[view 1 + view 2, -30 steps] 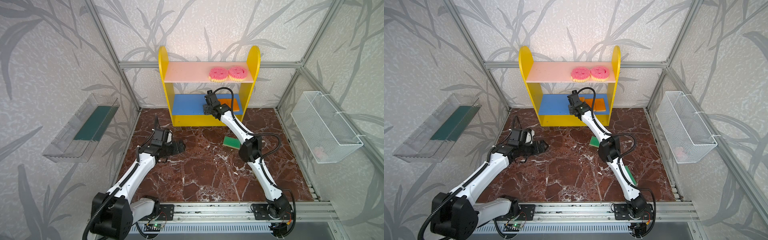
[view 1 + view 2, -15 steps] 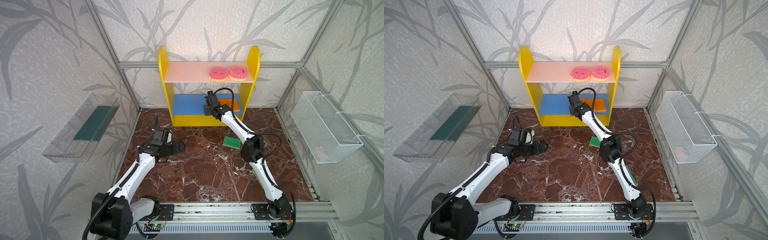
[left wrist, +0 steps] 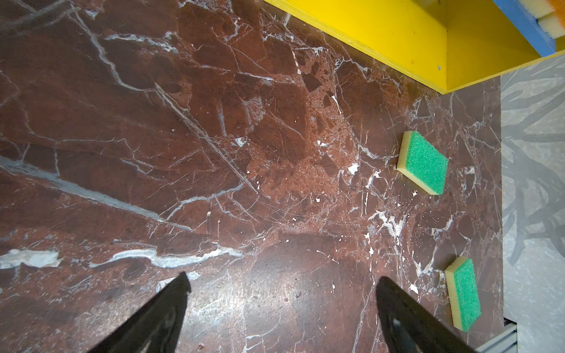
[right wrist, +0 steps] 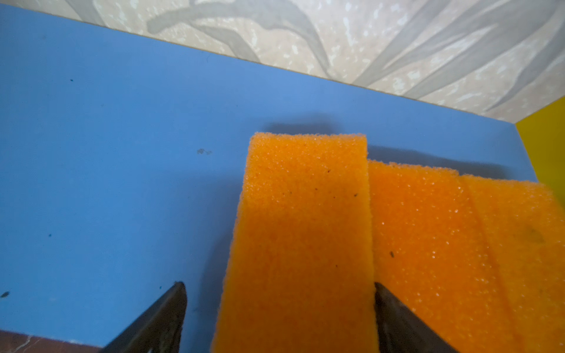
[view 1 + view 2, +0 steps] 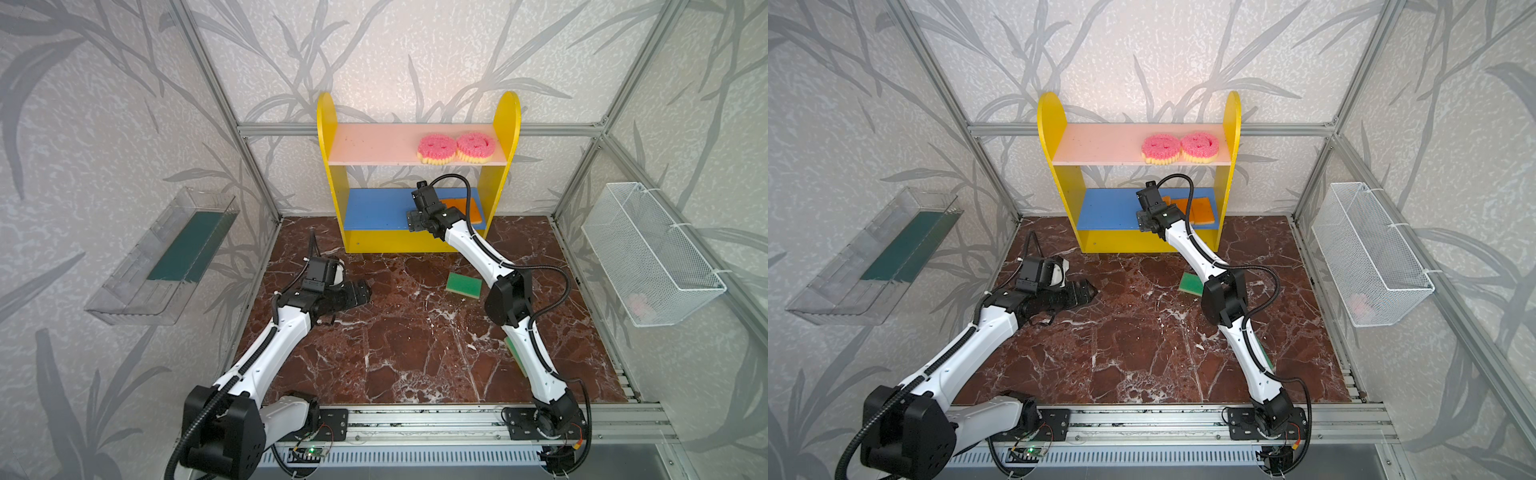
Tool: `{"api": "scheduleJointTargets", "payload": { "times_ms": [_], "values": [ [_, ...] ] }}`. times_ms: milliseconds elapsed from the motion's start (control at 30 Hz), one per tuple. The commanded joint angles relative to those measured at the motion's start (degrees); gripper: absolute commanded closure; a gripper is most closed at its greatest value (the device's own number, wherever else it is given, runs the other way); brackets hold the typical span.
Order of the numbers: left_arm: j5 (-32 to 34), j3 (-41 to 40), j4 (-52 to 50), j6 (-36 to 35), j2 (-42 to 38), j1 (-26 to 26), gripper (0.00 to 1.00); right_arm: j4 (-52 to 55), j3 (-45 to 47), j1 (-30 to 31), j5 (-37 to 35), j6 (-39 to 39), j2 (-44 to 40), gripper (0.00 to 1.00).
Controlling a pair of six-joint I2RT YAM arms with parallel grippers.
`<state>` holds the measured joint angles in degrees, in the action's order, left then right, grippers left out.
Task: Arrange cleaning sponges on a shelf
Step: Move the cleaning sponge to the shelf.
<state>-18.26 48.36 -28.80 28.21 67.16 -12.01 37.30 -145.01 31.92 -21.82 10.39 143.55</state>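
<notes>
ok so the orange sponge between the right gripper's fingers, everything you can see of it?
The orange sponge is a rectangular pad of fine-grained foam, and only its orange top shows. It lies on the shelf's blue middle board, long side against a second orange sponge. Whether they overlap cannot be told. The right gripper straddles one end of it, jaws open, with a clear gap on one side.

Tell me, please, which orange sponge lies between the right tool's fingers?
The orange sponge farthest from the shelf's yellow side wall; the other two lie outside the right tool.
</notes>
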Motion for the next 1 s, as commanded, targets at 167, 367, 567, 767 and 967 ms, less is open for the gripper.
{"api": "scheduleJointTargets", "payload": {
  "times_ms": [167, 367, 567, 767, 967],
  "values": [
    [-0.24, -0.46, 0.14, -0.39, -1.04, -0.38, 0.03, 2.36, -3.33, 0.21, 0.31, -0.88, -1.3, 0.03],
    [-0.17, -0.48, 0.14, -0.5, -0.98, -0.38, 0.03, 2.25, -2.94, 0.2, 0.03, -1.42, -2.51, 0.0],
    [0.02, -0.48, 0.13, -0.56, -1.04, -0.38, 0.03, 2.16, -2.2, 0.25, 0.72, -1.58, -4.69, 0.0],
    [0.36, 0.21, -0.07, -1.4, -0.85, -0.45, 0.01, 5.78, -0.77, 1.18, 3.61, -2.68, -9.68, 0.0],
    [6.22, 3.04, -0.93, -1.03, 0.67, -5.74, 0.01, 2.84, 18.05, 2.19, 8.82, -2.48, -24.55, 0.01]
  ]
}}
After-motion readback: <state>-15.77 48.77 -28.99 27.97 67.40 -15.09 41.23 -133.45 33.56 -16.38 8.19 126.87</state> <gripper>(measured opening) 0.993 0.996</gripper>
